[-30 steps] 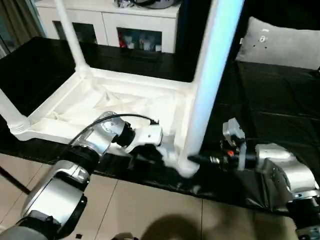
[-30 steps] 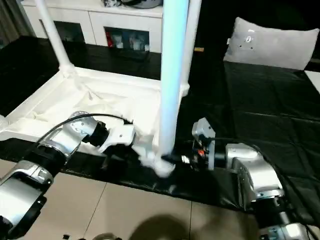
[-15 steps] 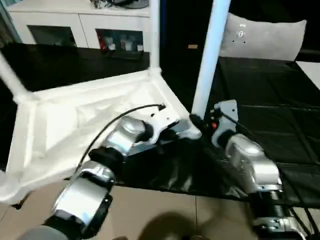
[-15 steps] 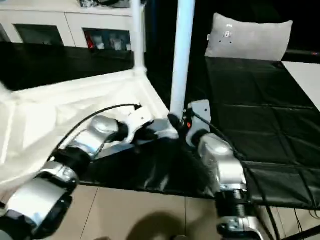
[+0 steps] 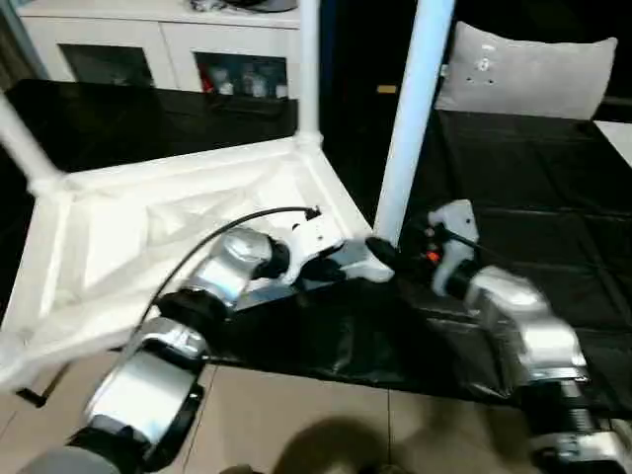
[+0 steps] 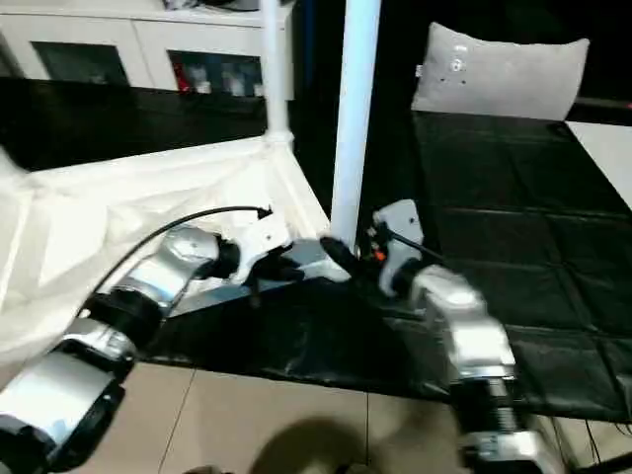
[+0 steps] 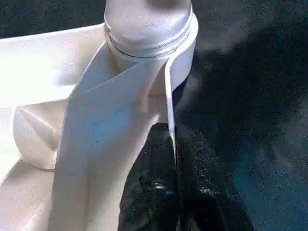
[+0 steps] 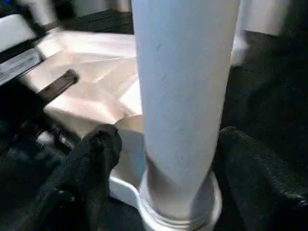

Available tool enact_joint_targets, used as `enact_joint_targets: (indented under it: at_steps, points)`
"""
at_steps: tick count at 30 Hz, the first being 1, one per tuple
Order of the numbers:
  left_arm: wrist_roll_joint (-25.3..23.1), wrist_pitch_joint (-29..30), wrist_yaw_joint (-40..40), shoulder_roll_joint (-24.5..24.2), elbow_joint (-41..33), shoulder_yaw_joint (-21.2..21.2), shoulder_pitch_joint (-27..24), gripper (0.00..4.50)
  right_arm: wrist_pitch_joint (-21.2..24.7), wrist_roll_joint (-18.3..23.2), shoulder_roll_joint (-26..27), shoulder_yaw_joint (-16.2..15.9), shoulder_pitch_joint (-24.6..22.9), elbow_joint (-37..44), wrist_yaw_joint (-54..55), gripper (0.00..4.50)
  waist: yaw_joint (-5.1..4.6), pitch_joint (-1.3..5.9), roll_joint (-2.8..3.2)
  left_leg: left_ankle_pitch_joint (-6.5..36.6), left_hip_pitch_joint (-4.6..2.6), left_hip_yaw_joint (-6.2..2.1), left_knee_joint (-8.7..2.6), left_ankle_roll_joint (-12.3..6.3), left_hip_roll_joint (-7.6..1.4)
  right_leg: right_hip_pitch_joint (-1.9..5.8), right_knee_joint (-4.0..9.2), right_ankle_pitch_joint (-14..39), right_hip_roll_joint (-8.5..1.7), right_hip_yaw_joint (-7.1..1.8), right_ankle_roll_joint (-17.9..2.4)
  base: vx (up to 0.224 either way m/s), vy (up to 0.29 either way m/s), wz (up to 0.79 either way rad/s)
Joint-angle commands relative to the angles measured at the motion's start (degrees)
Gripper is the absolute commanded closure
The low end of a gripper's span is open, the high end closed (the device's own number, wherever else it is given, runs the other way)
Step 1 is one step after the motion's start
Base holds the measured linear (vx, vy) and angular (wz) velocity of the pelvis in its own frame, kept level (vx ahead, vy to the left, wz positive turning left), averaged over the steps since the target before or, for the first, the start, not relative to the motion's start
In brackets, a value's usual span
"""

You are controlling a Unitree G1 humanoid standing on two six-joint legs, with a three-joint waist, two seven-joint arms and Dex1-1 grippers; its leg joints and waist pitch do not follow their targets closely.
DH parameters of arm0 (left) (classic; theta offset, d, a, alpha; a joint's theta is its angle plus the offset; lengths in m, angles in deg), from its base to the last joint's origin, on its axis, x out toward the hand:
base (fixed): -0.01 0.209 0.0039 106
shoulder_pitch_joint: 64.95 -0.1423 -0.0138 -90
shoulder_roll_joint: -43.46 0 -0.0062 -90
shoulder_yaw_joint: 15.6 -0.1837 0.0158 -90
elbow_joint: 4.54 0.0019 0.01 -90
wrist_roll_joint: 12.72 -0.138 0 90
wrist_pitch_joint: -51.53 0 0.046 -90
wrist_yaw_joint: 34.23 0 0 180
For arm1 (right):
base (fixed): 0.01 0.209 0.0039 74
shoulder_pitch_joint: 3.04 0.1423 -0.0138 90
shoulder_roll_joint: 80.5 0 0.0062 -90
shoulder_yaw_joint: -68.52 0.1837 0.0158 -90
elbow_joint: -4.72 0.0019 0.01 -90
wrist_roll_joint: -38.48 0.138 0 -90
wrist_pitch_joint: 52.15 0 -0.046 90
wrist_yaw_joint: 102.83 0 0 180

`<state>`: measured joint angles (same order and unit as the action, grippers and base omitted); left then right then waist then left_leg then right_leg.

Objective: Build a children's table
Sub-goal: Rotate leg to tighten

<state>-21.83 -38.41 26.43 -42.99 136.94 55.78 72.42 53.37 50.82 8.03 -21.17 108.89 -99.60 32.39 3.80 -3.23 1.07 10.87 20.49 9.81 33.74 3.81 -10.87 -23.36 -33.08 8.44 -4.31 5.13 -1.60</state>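
I am pinching the tabletop (image 5: 148, 237) rim with my left gripper (image 7: 171, 144), while my right gripper (image 8: 163, 159) is standing spread around the leg (image 5: 410, 118); I should be steadying both, keeping it seated upright.

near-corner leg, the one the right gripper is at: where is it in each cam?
Left eye: leg, upper centre-right, above right gripper.
Right eye: upper centre.
Left wrist: its base in the corner socket.
Right wrist: centre, between the fingers.
Shared landmark: that corner socket.
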Motion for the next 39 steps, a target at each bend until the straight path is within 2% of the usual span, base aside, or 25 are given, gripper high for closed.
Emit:
enact_joint_targets:
  at_steps: [1,2,5,8,9,11,17,21,29,32,35,37,39]
  points:
    - [-0.59,-4.04,5.48,-1.26,-1.71,-2.22,-0.12,4.5,-0.91,1.5,-2.31,-0.57,-0.66,-0.06,-5.66,0.53,0.55,4.24,-0.17,9.72,-0.22,-0.43,-3.58,-5.31,-2.0,4.02,3.7,13.58,-4.21,-2.72,-12.11,0.0,0.0,0.0]
    - [-0.6,-7.05,9.44,-2.68,-1.66,-3.33,-0.4,4.5,-1.65,2.52,-4.99,-0.93,-0.83,0.15,-10.97,0.43,0.81,4.23,-0.17,9.85,-0.21,-0.36,-3.56,-5.47,-2.15,4.0,3.68,13.47,-4.2,-2.73,-12.15,0.0,0.0,0.0]
    - [-0.52,-9.65,13.27,-3.79,-1.56,-4.25,-0.63,4.5,-2.75,3.62,-7.07,-1.53,-0.99,0.1,-16.12,0.43,1.88,4.31,-0.17,9.81,-0.3,-0.27,-3.47,-5.41,-2.34,3.91,3.43,12.99,-4.32,-2.65,-12.41,0.0,0.0,0.0]
    - [-0.14,-11.82,17.11,-4.63,-1.51,-5.08,-0.8,4.5,-3.47,4.4,-9.0,-2.83,-1.19,-0.06,-21.39,0.43,2.38,4.28,-0.11,10.03,-0.38,-0.23,-3.51,-5.13,-2.51,3.84,3.43,13.66,-4.35,-2.61,-12.41,0.0,0.0,0.0]
    - [0.08,-12.45,18.38,-4.82,-1.51,-5.29,-0.85,4.5,-3.61,4.66,-9.62,-3.36,-1.27,-0.1,-23.18,0.68,2.48,4.29,-0.08,10.07,-0.36,-0.21,-3.49,-5.16,-2.52,3.78,3.42,13.66,-4.36,-2.62,-12.49,0.0,0.0,0.0]
    - [0.48,-13.43,20.58,-5.1,-1.72,-5.76,-0.97,4.5,-3.77,5.07,-10.34,-4.36,-1.31,-0.31,-25.78,0.76,2.95,4.31,-0.14,10.47,-0.55,-0.23,-3.53,-4.78,-2.65,3.66,3.38,14.17,-4.41,-2.56,-12.62,0.0,0.0,0.0]
    - [1.18,-16.25,26.82,-5.8,-2.85,-7.38,-1.21,4.5,-4.18,4.34,-11.5,-7.77,-0.83,-1.28,-31.48,1.29,3.45,4.3,-0.29,10.7,-0.47,-0.29,-3.66,-4.16,-2.77,3.7,3.34,14.94,-4.6,-2.56,-12.37,0.0,0.0,0.0]
    - [0.96,-17.34,27.4,-5.48,-2.64,-7.54,-0.92,4.5,-4.14,3.89,-11.76,-8.95,-0.53,-2.06,-33.12,1.66,3.73,4.24,-0.41,10.67,-0.52,-0.26,-3.67,-4.01,-2.72,3.63,3.5,16.65,-4.6,-2.53,-11.57,0.0,0.0,0.0]
    - [1.23,-17.76,27.83,-5.8,-2.42,-7.45,-0.81,4.5,-2.78,4.99,-12.09,-9.44,-0.79,-1.85,-35.18,2.38,4.0,4.43,-0.45,9.06,-0.41,-0.26,-3.53,-4.37,-2.68,3.71,3.18,14.3,-4.52,-2.55,-11.8,0.0,0.0,0.0]
    - [1.02,-17.62,26.9,-5.97,-1.93,-7.1,-0.9,4.5,-1.7,5.86,-11.88,-9.23,-1.31,-1.12,-35.26,2.5,4.07,4.45,-0.39,8.97,-0.43,-0.28,-3.53,-4.31,-2.7,3.72,3.21,14.69,-4.58,-2.53,-11.65,0.0,0.0,0.0]
    - [1.84,-15.71,24.88,-5.67,-1.63,-5.76,-1.54,4.5,1.42,8.35,-10.38,-7.73,-2.74,0.9,-32.74,2.55,4.19,4.37,-0.45,9.19,-0.44,-0.27,-3.59,-4.16,-2.69,3.68,3.39,15.81,-4.58,-2.52,-11.19,0.0,0.0,0.0]
    - [1.62,-12.37,20.16,-4.87,-1.33,-4.53,-1.42,4.5,4.72,9.59,-8.35,-6.68,-4.09,3.43,-28.36,2.55,4.1,4.21,-0.44,9.75,-0.48,-0.26,-3.68,-3.7,-2.7,3.58,3.51,17.19,-4.53,-2.55,-10.68,0.0,0.0,0.0]
    - [1.71,-9.55,16.64,-3.97,-1.05,-3.46,-1.1,4.5,5.12,8.2,-6.01,-6.32,-4.47,4.33,-22.98,2.55,3.9,4.05,-0.56,10.92,-0.4,-0.34,-3.83,-2.95,-2.46,3.71,3.94,20.8,-4.58,-2.39,-9.39,0.0,0.0,0.0]
